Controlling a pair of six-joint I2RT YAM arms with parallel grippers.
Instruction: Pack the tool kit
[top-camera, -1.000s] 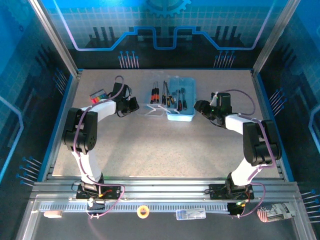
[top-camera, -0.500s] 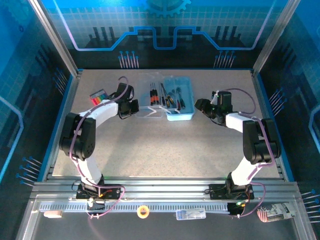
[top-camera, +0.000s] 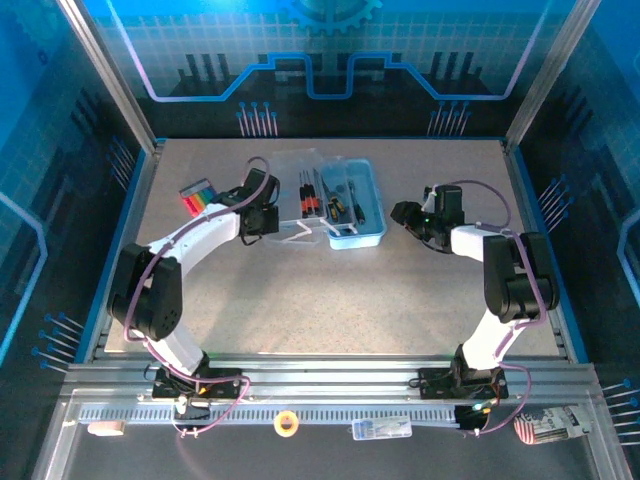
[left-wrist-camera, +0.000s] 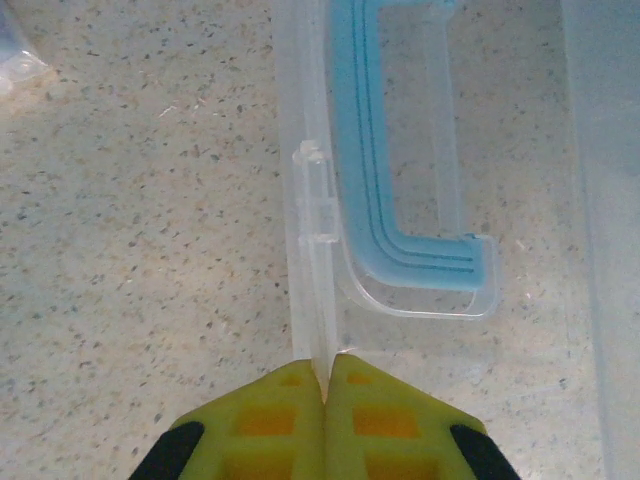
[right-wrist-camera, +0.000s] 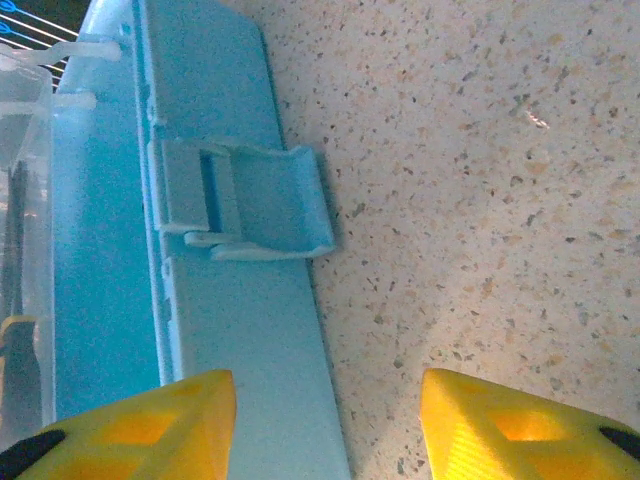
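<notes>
I have two grippers at work on one tool case. My left gripper (left-wrist-camera: 322, 378) is clenched on the thin edge of the clear lid (left-wrist-camera: 310, 260), both yellow fingers (left-wrist-camera: 275, 425) pressed together with the plastic pinched between them. Through that lid I see one blue U-shaped handle (left-wrist-camera: 365, 200) and one small clear catch (left-wrist-camera: 314, 195) on the lid's edge.

From above, the lid (top-camera: 298, 232) stands tilted at the left side of the blue case (top-camera: 355, 240), which sits mid-table toward the back, between my two arms. My left gripper (top-camera: 268, 220) is at the lid's near-left edge.

My right gripper (top-camera: 402, 213) sits just right of the case with its jaws apart, grasping nothing. Its two yellow fingers (right-wrist-camera: 130, 420) are spread wide, one over the case's blue rim (right-wrist-camera: 240, 330) and the other over bare table. One blue latch (right-wrist-camera: 250, 205) hangs open off that rim.

Screwdrivers lie in two clusters, one behind the clear lid (top-camera: 308, 195) and one in the blue tray (top-camera: 348, 203); they are too small for me to count. One multicolored pack (top-camera: 197, 195) lies on the table to the left of my left arm.
</notes>
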